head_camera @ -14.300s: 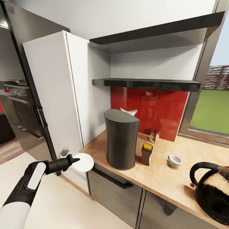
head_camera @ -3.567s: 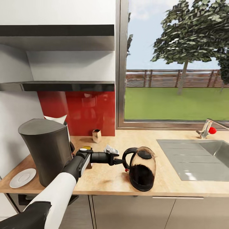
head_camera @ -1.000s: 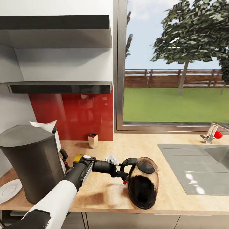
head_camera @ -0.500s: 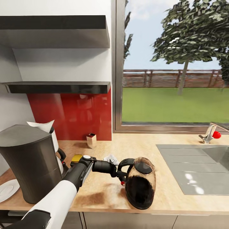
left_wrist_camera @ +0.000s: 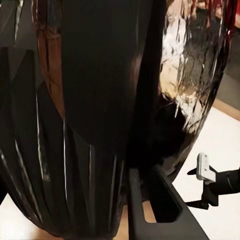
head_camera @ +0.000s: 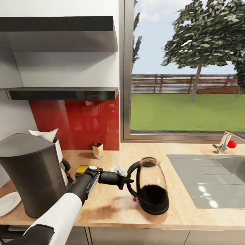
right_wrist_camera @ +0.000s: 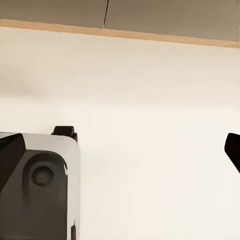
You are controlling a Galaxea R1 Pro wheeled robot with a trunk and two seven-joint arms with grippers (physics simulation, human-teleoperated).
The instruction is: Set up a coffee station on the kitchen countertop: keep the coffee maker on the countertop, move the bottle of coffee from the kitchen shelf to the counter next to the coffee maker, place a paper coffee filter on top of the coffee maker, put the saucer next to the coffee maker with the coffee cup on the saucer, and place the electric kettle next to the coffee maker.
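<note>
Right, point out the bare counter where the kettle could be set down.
Bare wood runs between the electric kettle and the sink, and behind the kettle towards the window. A smaller patch lies along the front edge between the coffee maker and the kettle, under the left pincer. It is crowded beside the coffee maker: coffee bottle, cup, saucer.

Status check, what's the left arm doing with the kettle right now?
Left end effector at the kettle handle, grip unclear. Kettle upright on the counter, right of the coffee maker. White cup just behind the arm.
</note>
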